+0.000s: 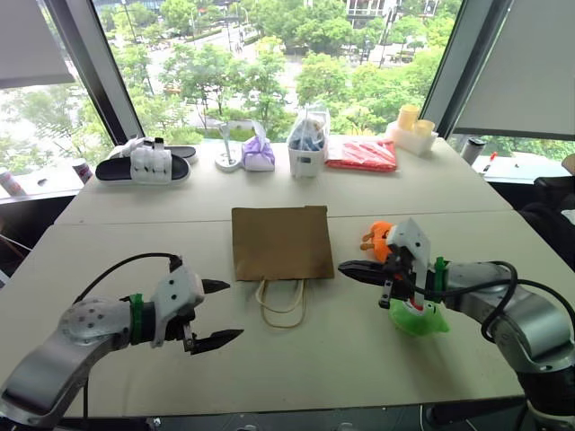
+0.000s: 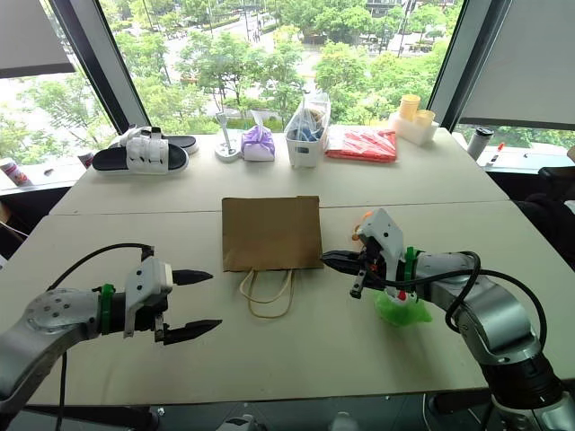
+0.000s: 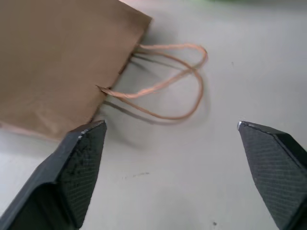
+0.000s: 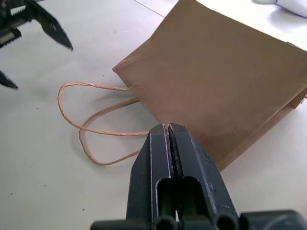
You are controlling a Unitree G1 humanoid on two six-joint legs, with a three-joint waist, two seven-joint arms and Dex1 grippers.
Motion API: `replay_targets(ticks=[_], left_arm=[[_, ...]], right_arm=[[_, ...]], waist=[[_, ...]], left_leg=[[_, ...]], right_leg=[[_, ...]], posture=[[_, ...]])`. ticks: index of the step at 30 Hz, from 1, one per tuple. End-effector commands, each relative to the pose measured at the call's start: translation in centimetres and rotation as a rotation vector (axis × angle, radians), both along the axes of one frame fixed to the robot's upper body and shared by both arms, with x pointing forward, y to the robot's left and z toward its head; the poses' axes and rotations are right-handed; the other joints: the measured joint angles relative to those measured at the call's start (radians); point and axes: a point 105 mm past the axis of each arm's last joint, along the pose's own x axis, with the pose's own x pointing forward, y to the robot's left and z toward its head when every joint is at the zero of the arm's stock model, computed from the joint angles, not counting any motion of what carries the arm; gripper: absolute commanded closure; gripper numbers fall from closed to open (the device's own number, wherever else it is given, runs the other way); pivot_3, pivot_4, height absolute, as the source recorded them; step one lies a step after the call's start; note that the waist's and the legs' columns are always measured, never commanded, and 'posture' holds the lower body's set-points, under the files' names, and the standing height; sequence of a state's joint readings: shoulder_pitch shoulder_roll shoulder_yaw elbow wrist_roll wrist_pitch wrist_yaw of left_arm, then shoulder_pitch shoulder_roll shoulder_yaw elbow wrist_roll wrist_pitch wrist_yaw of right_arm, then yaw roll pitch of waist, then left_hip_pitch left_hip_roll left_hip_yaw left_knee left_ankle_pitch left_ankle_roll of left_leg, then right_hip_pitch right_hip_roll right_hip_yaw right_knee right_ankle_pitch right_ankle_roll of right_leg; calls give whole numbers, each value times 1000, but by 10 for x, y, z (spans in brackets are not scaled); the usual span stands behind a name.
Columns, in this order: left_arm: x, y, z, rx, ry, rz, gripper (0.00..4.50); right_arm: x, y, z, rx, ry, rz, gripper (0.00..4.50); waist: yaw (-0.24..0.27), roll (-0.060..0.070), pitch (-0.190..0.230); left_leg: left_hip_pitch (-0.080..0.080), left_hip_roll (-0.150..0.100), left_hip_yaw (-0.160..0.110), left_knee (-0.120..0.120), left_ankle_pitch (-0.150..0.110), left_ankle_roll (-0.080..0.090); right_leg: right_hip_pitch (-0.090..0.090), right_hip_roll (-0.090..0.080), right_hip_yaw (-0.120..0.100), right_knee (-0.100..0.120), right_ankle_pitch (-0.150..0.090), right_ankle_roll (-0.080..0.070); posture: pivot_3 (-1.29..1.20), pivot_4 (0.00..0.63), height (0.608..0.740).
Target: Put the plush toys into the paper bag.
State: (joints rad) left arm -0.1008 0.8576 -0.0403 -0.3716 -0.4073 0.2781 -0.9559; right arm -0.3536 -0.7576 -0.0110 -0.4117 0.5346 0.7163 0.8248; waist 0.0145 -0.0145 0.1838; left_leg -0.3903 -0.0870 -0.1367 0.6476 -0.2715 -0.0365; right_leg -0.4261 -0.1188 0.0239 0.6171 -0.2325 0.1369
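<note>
I see the flat brown kraft paper bag [image 1: 281,242] lying on its side in the middle of the pale surface [image 1: 296,350], its tan twisted-cord loop handles [image 1: 282,303] spread out on the near side toward me. Neither toy is in it. The orange pumpkin-like plush toy [image 1: 381,239] sits just off the bag's right edge, partly hidden behind my right arm. The bright lime green plush toy [image 1: 420,317] lies nearer to me, under that same arm's wrist.

My right end effector [image 1: 352,268] is clenched, fingers pressed together with nothing between them, its tip hanging beside the bag's near right corner. My left end effector [image 1: 216,312] is released, its two black fingers spread wide and empty, hanging above the surface left of the handles and apart from them.

Along the far edge by the window I see a black sandal with white straps [image 1: 146,164], a purple cloth pouch [image 1: 258,154], a clear plastic bag with blue contents [image 1: 307,142], a flat red packet [image 1: 361,153] and two yellow cups on a white block [image 1: 412,128].
</note>
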Motion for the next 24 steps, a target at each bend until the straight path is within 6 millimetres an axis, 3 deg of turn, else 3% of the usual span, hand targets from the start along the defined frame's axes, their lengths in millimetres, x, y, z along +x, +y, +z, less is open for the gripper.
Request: replay_targets(ticks=[1,7,8,10,12,17,20,24], left_arm=[[9,-19,-5,14,-72,-80,31],[33,-40,-7,-20,-151,-95,31],[34,-43,-7,-23,-157,-107,270],[35,-45,-6,-31,-164,-122,915],[39,-47,1,-59,-168,-122,1967],[52,-54,43,-246,-140,-84,4429],[55,-59,76,-392,-105,-72,4474],[53,-61,92,-467,-44,-75,4474]], right_arm=[[-5,4,9,9,-41,17,4500],[-8,5,9,10,-36,10,4500],[-10,5,8,9,-31,10,4500],[-12,5,6,10,-20,6,4500],[-15,5,1,3,-4,-1,4500],[-21,5,-16,-5,21,-32,4500],[-15,20,-26,37,25,-60,4500],[-6,40,-36,62,19,-80,4500]], waist=[[1,0,0],[-5,0,0],[-5,0,0],[-4,0,0],[-3,0,0],[-1,0,0],[-7,-1,0],[-27,0,0]], left_leg=[[0,0,0,1,0,0],[0,0,0,0,0,0],[0,0,0,0,0,0],[0,0,-1,0,0,0],[0,0,-1,0,0,0],[-1,-1,-2,2,0,1],[0,-1,-2,2,0,1],[1,-1,-3,2,0,0]], right_leg=[[0,0,0,0,0,0],[-1,0,-1,0,1,2],[-1,0,0,1,1,2],[-1,0,0,1,1,2],[-1,0,0,1,1,2],[0,0,-1,1,2,3],[0,0,-1,2,2,3],[-1,0,-1,6,2,4]], posture=[[0,150,740],[0,150,740],[0,150,740],[0,150,740],[0,150,740],[0,150,740],[0,150,740],[0,150,740]])
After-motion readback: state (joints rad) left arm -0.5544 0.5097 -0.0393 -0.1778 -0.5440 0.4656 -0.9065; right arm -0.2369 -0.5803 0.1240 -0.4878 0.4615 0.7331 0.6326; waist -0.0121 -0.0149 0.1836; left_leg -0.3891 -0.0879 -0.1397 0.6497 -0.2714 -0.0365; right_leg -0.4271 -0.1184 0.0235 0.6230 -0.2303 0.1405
